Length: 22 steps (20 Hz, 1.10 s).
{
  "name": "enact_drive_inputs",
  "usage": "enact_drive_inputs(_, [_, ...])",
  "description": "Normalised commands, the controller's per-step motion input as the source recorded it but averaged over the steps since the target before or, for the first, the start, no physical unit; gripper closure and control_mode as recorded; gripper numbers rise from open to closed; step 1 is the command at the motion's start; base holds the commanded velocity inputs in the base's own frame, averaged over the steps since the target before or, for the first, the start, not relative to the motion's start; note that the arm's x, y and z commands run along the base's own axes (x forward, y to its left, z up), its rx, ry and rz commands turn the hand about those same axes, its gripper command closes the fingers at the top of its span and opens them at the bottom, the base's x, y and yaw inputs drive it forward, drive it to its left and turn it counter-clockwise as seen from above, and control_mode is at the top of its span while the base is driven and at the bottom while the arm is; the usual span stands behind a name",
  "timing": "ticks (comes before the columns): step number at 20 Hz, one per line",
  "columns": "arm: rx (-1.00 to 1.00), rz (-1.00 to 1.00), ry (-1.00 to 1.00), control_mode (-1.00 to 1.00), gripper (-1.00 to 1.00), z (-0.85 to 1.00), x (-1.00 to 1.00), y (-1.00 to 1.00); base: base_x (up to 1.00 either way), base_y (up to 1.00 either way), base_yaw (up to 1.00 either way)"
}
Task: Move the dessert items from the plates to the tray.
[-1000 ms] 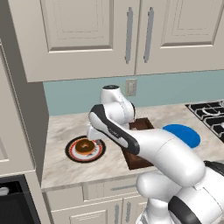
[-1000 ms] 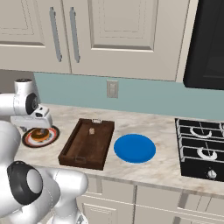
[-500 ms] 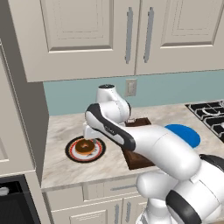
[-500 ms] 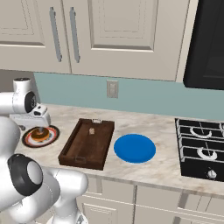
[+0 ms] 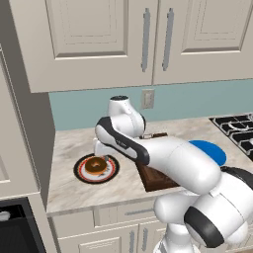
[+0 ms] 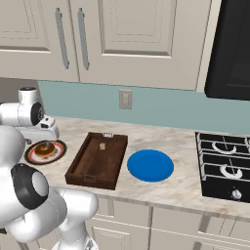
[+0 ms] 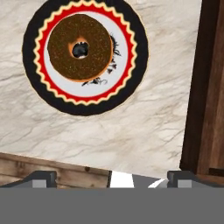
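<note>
A brown-glazed ring doughnut (image 7: 79,48) (image 5: 96,165) (image 6: 45,149) lies on the plate with the black rim and red ring (image 7: 85,110) (image 5: 79,170) (image 6: 59,146). My gripper (image 7: 113,178) (image 5: 101,149) (image 6: 46,133) hovers just above that plate, open and empty, its fingertips (image 7: 41,178) wide apart. The dark wooden tray (image 6: 78,168) (image 5: 150,180) (image 7: 212,87) stands right of the plate. A small pale morsel (image 6: 102,146) lies inside the tray near its far end. The blue plate (image 6: 150,165) (image 5: 210,150) sits bare beyond the tray.
A black gas stove (image 6: 224,168) (image 5: 237,128) takes up the counter's right end. Upper cabinets (image 6: 122,39) hang over the counter, and a wall outlet (image 6: 125,99) is on the backsplash. Marble counter (image 7: 109,135) lies bare between plate and tray.
The arm has shifted slightly over the patterned plate and the hand has risen a little. The gripper stays open. Nothing on the counter has moved.
</note>
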Motion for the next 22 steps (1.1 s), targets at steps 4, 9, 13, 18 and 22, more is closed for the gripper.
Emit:
enact_drive_inputs(4, [0.0, 0.0, -0.04, -1.0, -1.0, -0.23, 0.1, 0.0, 0.0, 0.0, 0.0])
enact_drive_inputs(9, [0.0, 0.0, -0.07, -1.0, -1.0, -0.23, 0.14, 0.0, 0.0, 0.0, 0.0])
enact_drive_inputs(13, [0.0, 0.0, -0.04, -1.0, -1.0, -0.1, 0.08, 0.0, 0.0, 0.0, 0.0])
enact_drive_inputs(18, [0.0, 0.0, -0.1, -1.0, -1.0, -0.09, 0.05, 0.04, 0.0, 0.0, 0.0])
enact_drive_inputs(22, [0.0, 0.0, -0.06, -1.0, -1.0, -0.06, 0.04, 0.06, 0.0, 0.0, 0.0])
